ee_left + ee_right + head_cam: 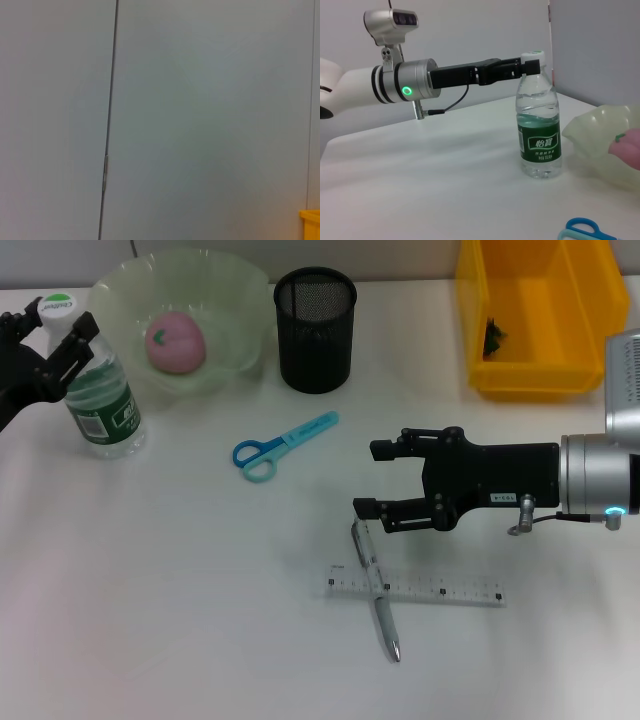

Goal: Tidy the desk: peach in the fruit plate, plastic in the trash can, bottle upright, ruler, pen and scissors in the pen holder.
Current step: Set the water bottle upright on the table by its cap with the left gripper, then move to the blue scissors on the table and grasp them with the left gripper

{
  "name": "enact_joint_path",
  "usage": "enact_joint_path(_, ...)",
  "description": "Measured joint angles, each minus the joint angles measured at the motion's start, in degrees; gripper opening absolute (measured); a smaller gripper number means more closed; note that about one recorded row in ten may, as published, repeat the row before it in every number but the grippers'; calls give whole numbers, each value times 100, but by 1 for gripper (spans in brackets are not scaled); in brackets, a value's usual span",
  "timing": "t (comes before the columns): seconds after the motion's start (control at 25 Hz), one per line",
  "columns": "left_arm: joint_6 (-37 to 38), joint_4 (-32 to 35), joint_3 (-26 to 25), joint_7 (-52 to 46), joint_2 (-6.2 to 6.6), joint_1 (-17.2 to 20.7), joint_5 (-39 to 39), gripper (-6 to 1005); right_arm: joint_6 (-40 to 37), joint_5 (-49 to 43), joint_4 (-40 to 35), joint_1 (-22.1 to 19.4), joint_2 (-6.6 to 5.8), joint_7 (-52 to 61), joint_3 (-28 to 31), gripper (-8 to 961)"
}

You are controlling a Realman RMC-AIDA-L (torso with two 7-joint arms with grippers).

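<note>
The bottle [103, 392] [538, 131] stands upright on the desk [150, 620] at the far left. My left gripper [52, 335] [530, 66] is opening around the bottle's neck, just under the cap. The peach [175, 341] [629, 148] lies in the fruit plate [235, 300] [587, 140]. The plastic [493, 337] sits inside the trash can [540, 375]. Scissors [285, 445] [584, 230] lie in front of the pen holder [315, 330]. The pen [376, 590] lies across the ruler [440, 590]. My right gripper [368, 479] is open, hovering just beyond the pen's far end.
The fruit plate, pen holder and trash can line the far edge of the desk. A corner of the trash can [311, 225] shows in the left wrist view, which otherwise holds only a grey wall.
</note>
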Motion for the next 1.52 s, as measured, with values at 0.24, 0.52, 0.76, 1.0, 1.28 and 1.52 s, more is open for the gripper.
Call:
enact_joint_path(0.24,195,12,-24,-43,0,45,-9,634,4,2,0,-1,-1,8,12,798)
enact_joint_path(0.52,1459,447,-421,-1222,52,271,-94,775,9,306,-21,-85,-34,41,24,798)
enact_joint_path(0.76,2642,636,-477,-2293,194,392,-97,792,-26,431,-75,-154,-44,113,78,798)
enact_joint_path(1.0,2760,959,181,-3037,213,154,-34,791,-72,426,-131,-352,-53,50,100,798)
enact_joint_path(1.28,1343,2046,1891,-3698,19,-251,-19,791,-157,431,-272,-807,-76,-108,121,798)
enact_joint_path(1.52,-41,2691,3176,-4296,39,-468,117,790,-148,427,-260,-972,-80,-132,251,797)
